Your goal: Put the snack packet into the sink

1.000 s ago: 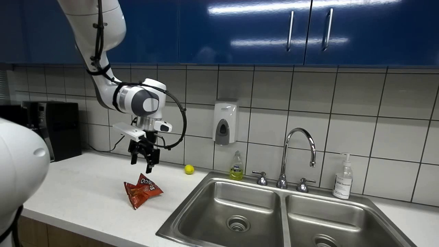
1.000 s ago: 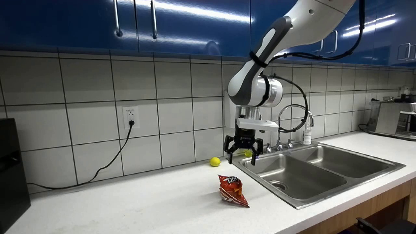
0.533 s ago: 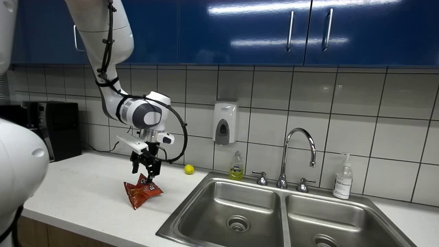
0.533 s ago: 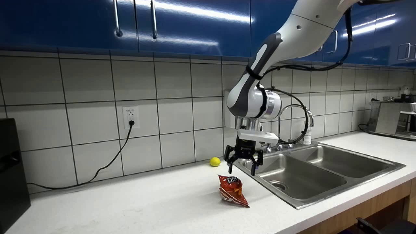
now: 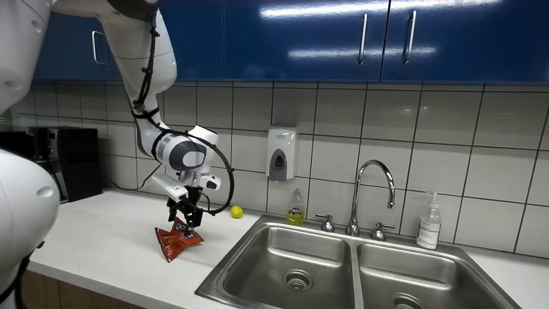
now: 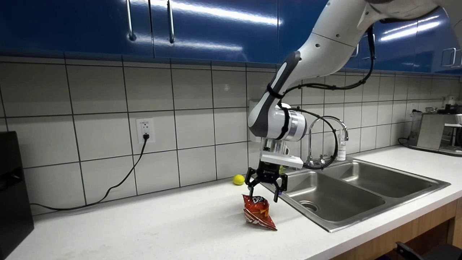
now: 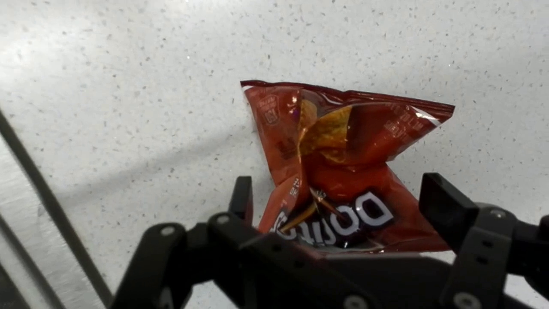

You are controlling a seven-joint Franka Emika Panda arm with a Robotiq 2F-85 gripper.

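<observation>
The snack packet, a crumpled red-orange foil bag, lies on the white counter in both exterior views (image 5: 171, 245) (image 6: 257, 213). It fills the middle of the wrist view (image 7: 334, 171). My gripper (image 5: 180, 225) is open and points down over the packet's lettered end. In the wrist view the fingertips (image 7: 341, 197) stand on either side of the packet with a wide gap between them. I cannot tell whether a finger touches it. In an exterior view the gripper (image 6: 263, 197) is just above the packet's top. The sink's left basin (image 5: 257, 274) shows in both exterior views (image 6: 339, 202).
A yellow ball-like lemon (image 5: 236, 211) lies near the tiled wall. A dish soap bottle (image 5: 295, 210), faucet (image 5: 355, 201) and pump bottle (image 5: 429, 227) stand behind the sink. The right basin (image 5: 411, 266) adjoins the left. A black appliance (image 5: 79, 163) stands far left.
My gripper has moved down to the packet, its fingers staying open. The packet has not moved.
</observation>
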